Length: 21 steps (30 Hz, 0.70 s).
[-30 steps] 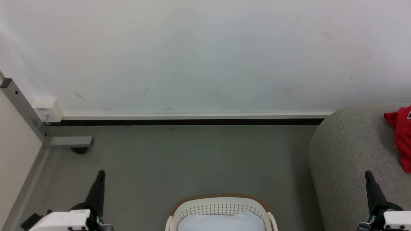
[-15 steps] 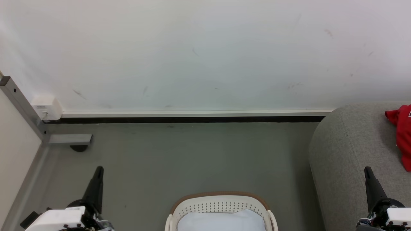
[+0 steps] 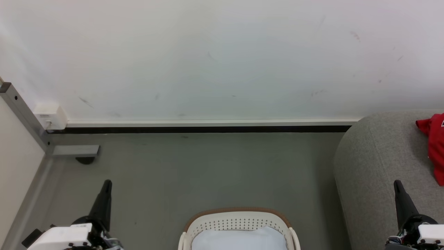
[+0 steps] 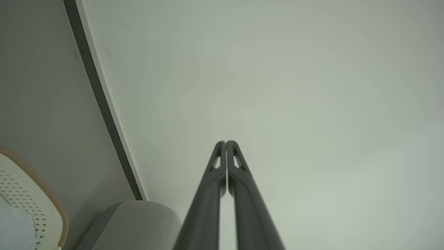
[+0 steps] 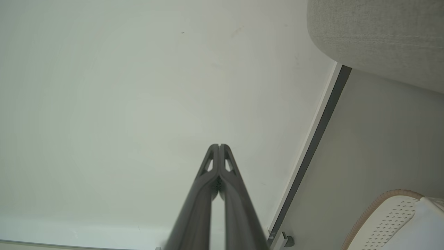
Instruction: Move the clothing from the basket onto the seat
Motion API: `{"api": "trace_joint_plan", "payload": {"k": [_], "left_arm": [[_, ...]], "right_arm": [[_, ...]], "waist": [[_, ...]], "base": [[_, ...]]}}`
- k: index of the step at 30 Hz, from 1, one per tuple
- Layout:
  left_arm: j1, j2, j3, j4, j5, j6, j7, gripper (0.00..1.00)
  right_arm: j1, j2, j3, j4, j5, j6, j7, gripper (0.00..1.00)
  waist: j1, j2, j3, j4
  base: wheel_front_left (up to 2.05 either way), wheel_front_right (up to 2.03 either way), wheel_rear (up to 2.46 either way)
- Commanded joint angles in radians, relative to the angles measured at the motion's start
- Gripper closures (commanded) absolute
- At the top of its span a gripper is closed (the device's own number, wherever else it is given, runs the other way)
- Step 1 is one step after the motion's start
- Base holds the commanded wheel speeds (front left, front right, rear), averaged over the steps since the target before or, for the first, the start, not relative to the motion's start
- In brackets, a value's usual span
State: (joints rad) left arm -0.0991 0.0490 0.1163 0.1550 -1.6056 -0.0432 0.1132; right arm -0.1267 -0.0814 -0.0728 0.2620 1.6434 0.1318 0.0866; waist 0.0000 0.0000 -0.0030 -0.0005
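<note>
Clothing (image 3: 434, 146) on seat (image 3: 374, 163), in from its rounded end, basket (image 3: 239, 218) on floor (image 3: 208, 173) beside seat, pale cloth (image 3: 239, 240) inside, left pincer (image 4: 226, 143) and right pincer (image 5: 219, 146) both clenched, empty

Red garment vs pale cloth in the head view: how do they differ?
Colour: the red garment is bright red; the pale cloth is whitish blue. Place: the red garment lies on the grey sofa; the pale cloth sits in the white basket. Shape: the red garment is bunched; the pale cloth looks smooth. Shared: both soft fabric, both cut by the frame edge.
</note>
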Motion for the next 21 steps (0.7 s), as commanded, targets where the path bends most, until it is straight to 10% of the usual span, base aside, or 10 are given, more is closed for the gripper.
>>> {"api": "trace_joint_plan", "payload": {"k": [1,21], "left_arm": [[-0.01,0.002,0.003,-0.002,-0.012,-0.002,0.003,1.0],[-0.01,0.002,0.003,-0.002,-0.012,-0.002,0.003,1.0]], "right_arm": [[-0.01,-0.007,0.0,-0.002,0.013,-0.002,-0.006,1.0],[-0.008,-0.018,0.017,-0.003,0.023,-0.002,-0.017,1.0]], "waist": [[0.0,0.0,0.0,0.0],[0.0,0.0,0.0,0.0]], "base": [[0.0,0.0,0.0],[0.0,0.0,0.0]]}}
